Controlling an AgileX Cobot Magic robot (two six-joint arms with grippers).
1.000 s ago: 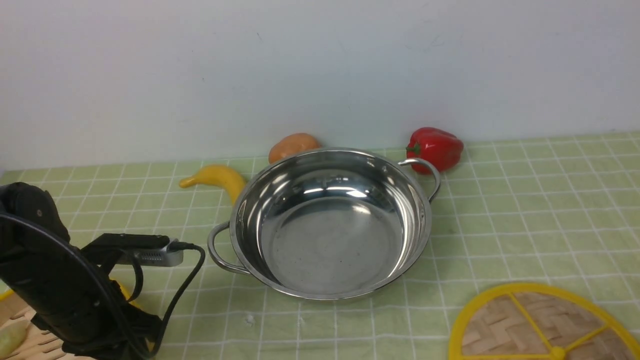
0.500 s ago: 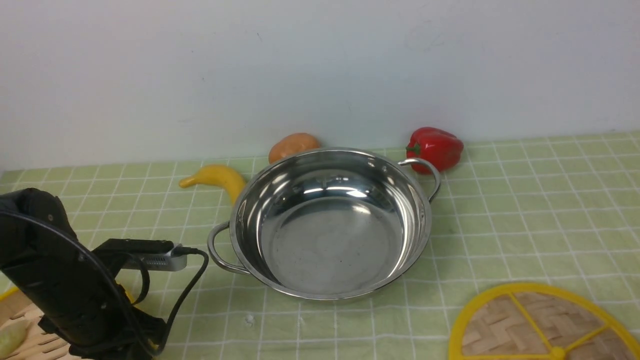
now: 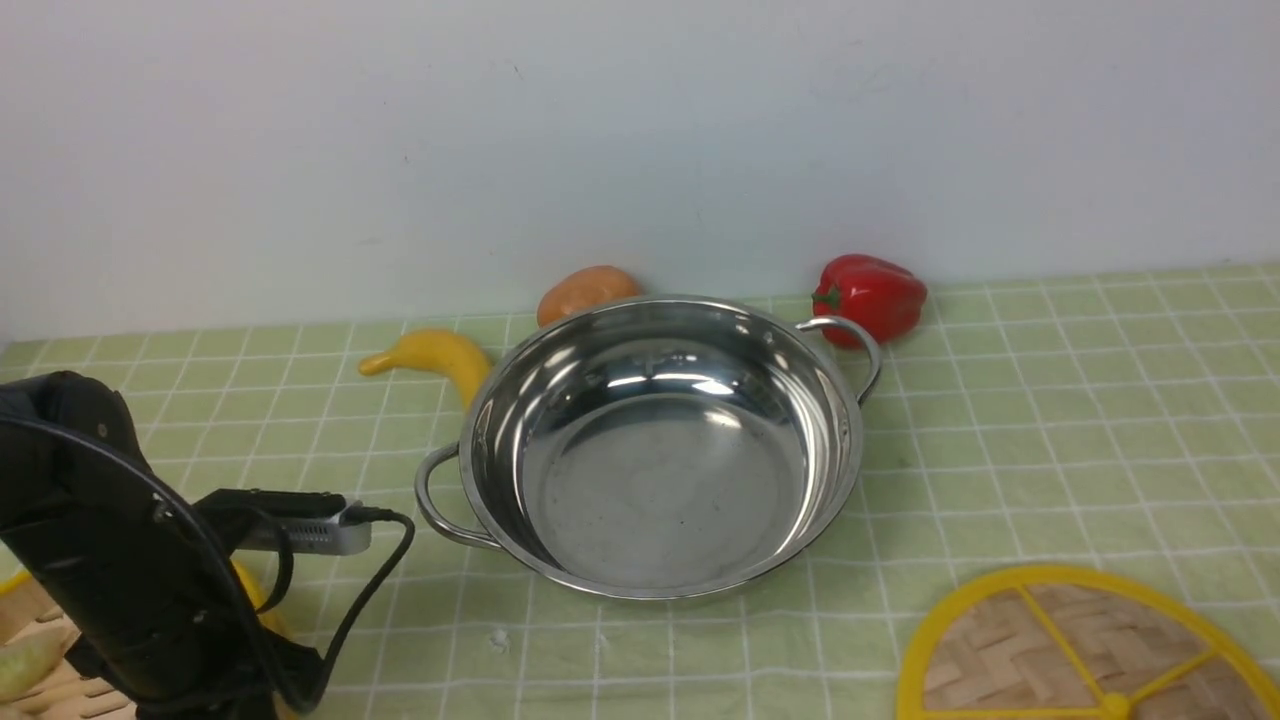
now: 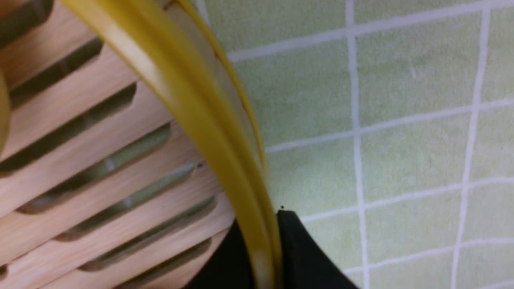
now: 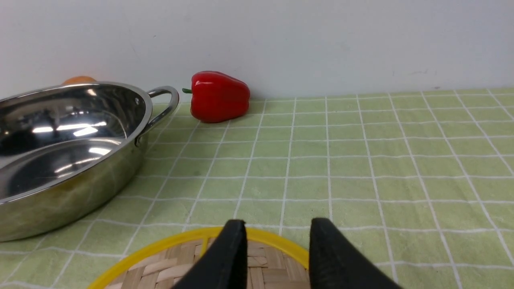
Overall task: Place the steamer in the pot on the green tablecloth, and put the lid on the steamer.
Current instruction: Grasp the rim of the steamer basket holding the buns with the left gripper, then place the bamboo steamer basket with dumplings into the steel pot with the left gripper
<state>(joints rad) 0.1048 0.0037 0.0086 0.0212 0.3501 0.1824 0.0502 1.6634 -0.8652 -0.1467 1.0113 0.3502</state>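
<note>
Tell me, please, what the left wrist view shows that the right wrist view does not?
Only the left wrist view: the steamer, its slatted floor and yellow rim, with the left gripper pinching that rim. Only the right wrist view: the pot, the red pepper by the wall, the lid, and the right gripper with jaws apart near the lid's rim. Both: the green tablecloth.

no readable text, no labels, brands, numbers or signs

Empty pot (image 3: 650,480) centred; steamer (image 4: 188,112) apparently front-left, lid (image 3: 1090,650) front-right.
</note>
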